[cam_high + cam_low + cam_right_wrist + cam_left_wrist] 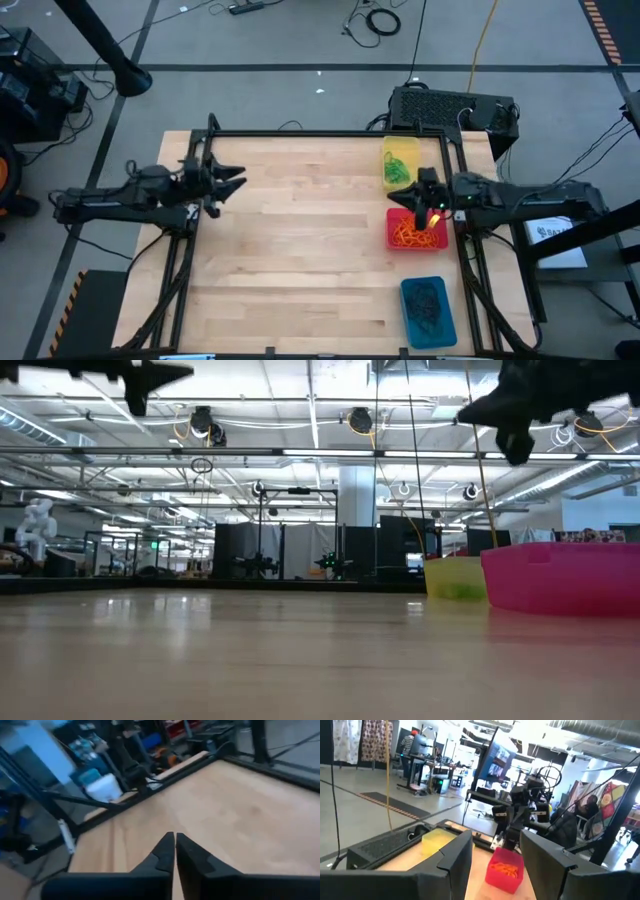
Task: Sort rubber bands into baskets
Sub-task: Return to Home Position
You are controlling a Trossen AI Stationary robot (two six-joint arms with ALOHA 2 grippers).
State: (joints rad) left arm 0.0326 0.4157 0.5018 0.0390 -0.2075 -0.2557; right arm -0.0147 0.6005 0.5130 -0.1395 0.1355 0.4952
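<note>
L gripper (236, 183) at table (300, 260) left | R gripper (412, 195) over red basket (392, 236) | yellow basket (400, 147), blue basket (407, 292) flanking

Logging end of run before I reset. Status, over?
Left pincer open, raised at left of table. Right pincer shut, empty, raised near red basket. Rubber bands lie in yellow basket, red basket, blue basket. Nothing in the way.
</note>
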